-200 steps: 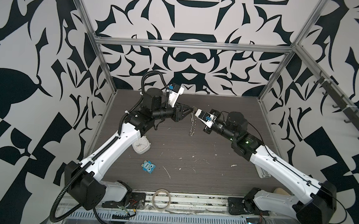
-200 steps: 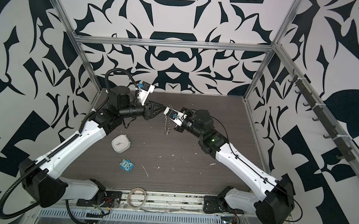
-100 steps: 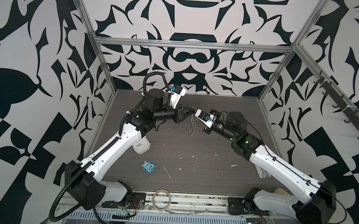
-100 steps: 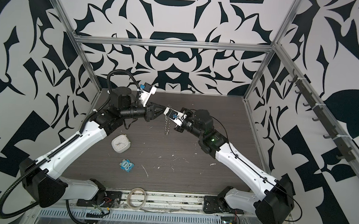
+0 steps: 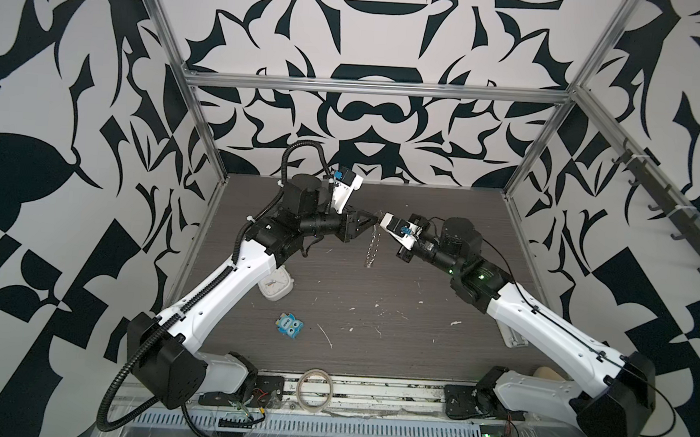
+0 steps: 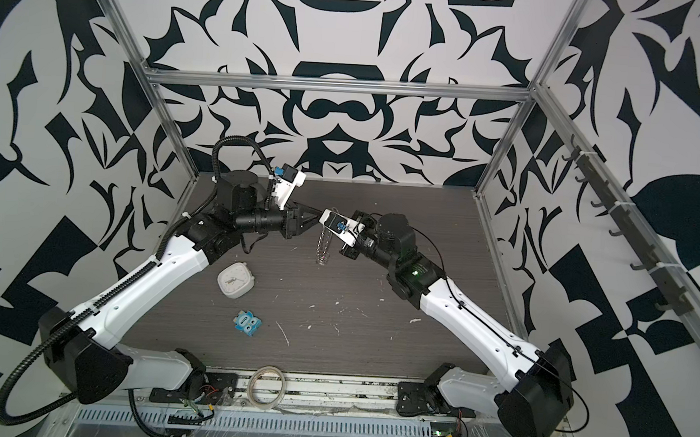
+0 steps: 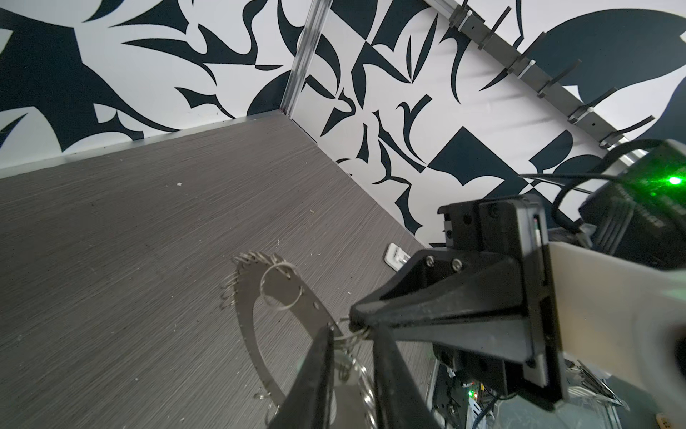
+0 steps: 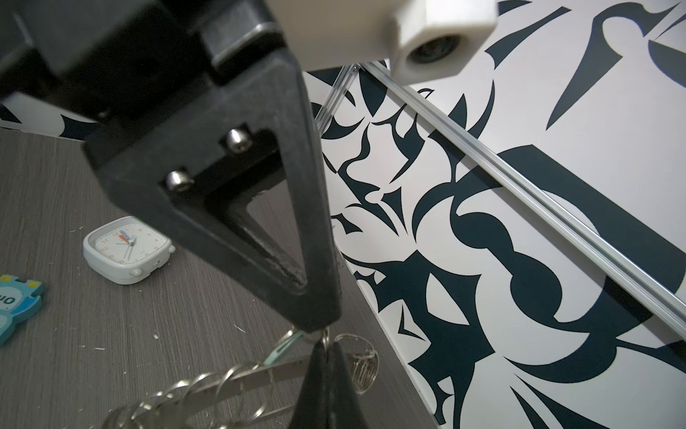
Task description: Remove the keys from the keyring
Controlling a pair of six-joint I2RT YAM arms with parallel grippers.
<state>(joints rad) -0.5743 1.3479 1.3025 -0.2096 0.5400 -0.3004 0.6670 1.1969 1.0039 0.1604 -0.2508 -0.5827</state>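
The keyring [image 5: 372,248] [image 6: 324,247], a flat grey disc fringed with small split rings, hangs edge-on in mid-air over the table's far middle. My right gripper [image 8: 326,343] is shut on a split ring at the disc's [image 8: 260,375] top rim. My left gripper [image 7: 352,336] [image 5: 375,217] meets it tip to tip from the left. Its jaws are nearly together on the pale mint tag [image 8: 287,347] of the keys, which pokes out beside its tip. The small metal key itself is hidden. The disc [image 7: 244,301] curves away below both grippers.
A white alarm clock [image 5: 276,283] [image 8: 126,249] lies on the table below the left arm. A blue toy [image 5: 289,325] sits nearer the front. A tape roll [image 5: 315,392] rests on the front rail. A small white block [image 7: 397,256] lies by the right wall.
My left gripper has stayed at the top of the keyring and narrowed its jaws there. The right gripper has held the keyring still.
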